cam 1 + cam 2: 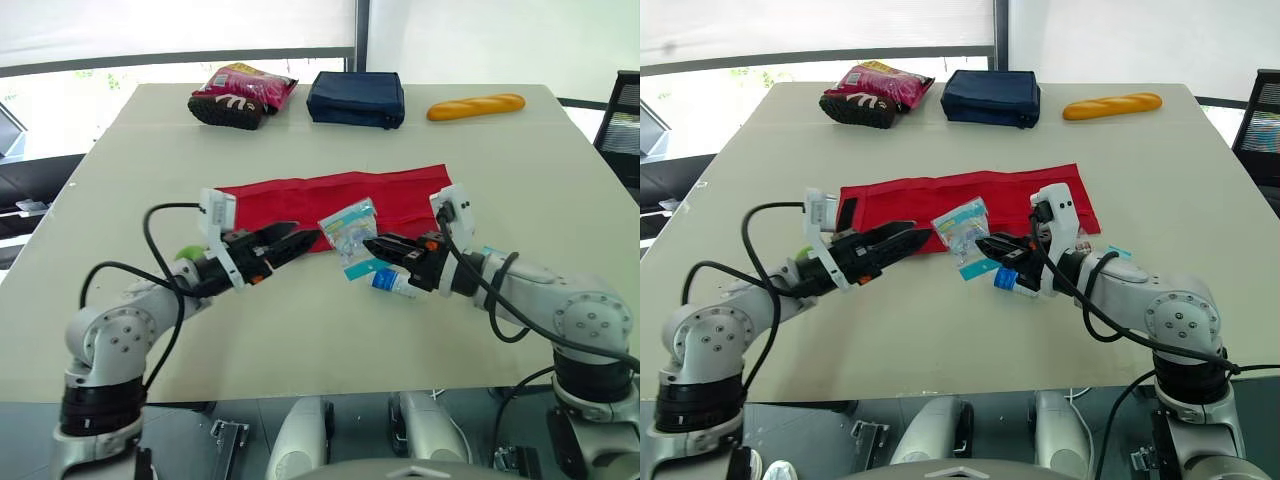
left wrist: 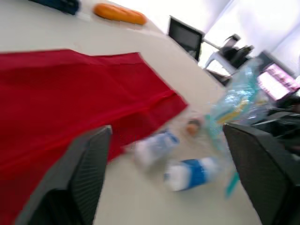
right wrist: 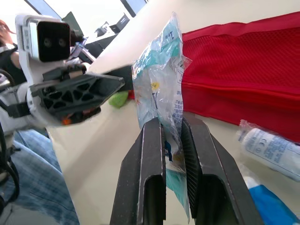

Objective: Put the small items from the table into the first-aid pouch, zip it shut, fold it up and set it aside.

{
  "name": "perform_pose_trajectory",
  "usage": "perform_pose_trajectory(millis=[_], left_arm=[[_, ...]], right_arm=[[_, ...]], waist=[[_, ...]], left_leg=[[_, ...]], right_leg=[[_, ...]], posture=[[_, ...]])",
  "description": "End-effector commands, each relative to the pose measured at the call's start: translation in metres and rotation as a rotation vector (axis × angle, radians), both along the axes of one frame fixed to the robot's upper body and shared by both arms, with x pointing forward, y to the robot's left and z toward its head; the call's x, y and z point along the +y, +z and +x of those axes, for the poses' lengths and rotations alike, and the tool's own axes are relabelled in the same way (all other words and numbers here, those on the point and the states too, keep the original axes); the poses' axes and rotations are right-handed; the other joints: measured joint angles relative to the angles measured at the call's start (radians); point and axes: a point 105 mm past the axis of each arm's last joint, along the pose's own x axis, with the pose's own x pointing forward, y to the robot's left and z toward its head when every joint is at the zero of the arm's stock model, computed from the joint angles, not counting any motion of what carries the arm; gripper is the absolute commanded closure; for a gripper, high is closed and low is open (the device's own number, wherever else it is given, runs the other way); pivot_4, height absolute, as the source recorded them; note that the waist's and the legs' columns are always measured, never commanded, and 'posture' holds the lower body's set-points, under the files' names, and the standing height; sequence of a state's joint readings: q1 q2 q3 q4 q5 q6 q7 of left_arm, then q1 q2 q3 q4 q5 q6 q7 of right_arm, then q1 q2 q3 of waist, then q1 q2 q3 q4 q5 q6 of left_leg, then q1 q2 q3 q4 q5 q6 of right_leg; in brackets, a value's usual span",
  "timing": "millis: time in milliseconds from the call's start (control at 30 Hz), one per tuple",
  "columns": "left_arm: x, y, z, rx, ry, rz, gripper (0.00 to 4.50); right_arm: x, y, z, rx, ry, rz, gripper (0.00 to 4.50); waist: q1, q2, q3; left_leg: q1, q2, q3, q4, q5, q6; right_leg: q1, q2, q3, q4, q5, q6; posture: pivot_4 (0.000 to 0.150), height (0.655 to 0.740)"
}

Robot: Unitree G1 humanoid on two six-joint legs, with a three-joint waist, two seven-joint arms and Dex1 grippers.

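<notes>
Centre frame: pinched clear packet [image 1: 349,232] upright between right gripper [image 1: 371,245] fingers. Had left gripper [image 1: 305,238] fingers spread, just left. Red pouch [image 1: 400,195] flat behind, mid-frame; small bottles [image 1: 392,283] beneath.

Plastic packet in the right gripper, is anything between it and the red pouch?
Nothing visible. The plastic packet, pinched in the right gripper, hangs right at the red pouch's near edge. The open left gripper sits just beside it, not between them.

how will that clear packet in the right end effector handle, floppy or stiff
Probably floppy: the clear packet stands crinkled above the right end effector, pinched at its lower part. Likely light and slippery, being thin glossy film.
</notes>
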State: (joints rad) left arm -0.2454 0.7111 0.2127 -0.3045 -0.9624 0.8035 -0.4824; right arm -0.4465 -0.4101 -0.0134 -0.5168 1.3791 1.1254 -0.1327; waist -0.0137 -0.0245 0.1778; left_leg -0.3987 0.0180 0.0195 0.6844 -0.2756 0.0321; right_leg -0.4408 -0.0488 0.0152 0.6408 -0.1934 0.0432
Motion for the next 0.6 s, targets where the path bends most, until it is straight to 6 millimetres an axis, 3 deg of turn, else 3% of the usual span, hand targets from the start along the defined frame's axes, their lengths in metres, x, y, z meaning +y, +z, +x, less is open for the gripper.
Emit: perform_pose_trajectory(millis=[33,133,267,600], left_arm=[[0.019,0.004,0.018,-0.163,0.072,0.259,0.19],[0.037,-0.009,0.031,-0.23,0.114,0.529,0.19],[0.054,-0.021,0.039,-0.272,0.129,0.747,0.19],[0.079,-0.033,0.047,-0.329,0.119,1.061,0.19]], right_arm=[[-0.003,0.011,-0.002,-0.04,0.0,0.038,4.5],[-0.004,0.011,-0.004,-0.044,-0.006,0.04,4.5],[-0.005,0.01,-0.007,-0.046,-0.016,0.044,4.5],[-0.005,0.007,-0.007,-0.052,-0.039,0.046,4.5]], waist=[[0.0,0.0,0.0],[0.0,0.0,0.0],[0.0,0.0,0.0],[0.0,0.0,0.0]], left_leg=[[-0.001,0.0,0.0,0.0,0.0,0.0],[-0.002,0.001,0.001,-0.001,0.0,0.0],[-0.006,0.004,0.001,-0.003,0.0,0.0],[-0.015,0.004,-0.001,-0.002,0.0,0.0]], right_leg=[[0.0,0.0,0.0,-0.001,0.0,0.0],[-0.001,0.0,0.0,-0.002,0.0,0.0],[-0.006,-0.001,0.001,-0.003,0.001,0.0],[-0.013,-0.001,-0.002,-0.003,0.005,0.001]], posture=[[0.15,0.7134],[0.15,0.7134],[0.15,0.7134],[0.15,0.7134]])
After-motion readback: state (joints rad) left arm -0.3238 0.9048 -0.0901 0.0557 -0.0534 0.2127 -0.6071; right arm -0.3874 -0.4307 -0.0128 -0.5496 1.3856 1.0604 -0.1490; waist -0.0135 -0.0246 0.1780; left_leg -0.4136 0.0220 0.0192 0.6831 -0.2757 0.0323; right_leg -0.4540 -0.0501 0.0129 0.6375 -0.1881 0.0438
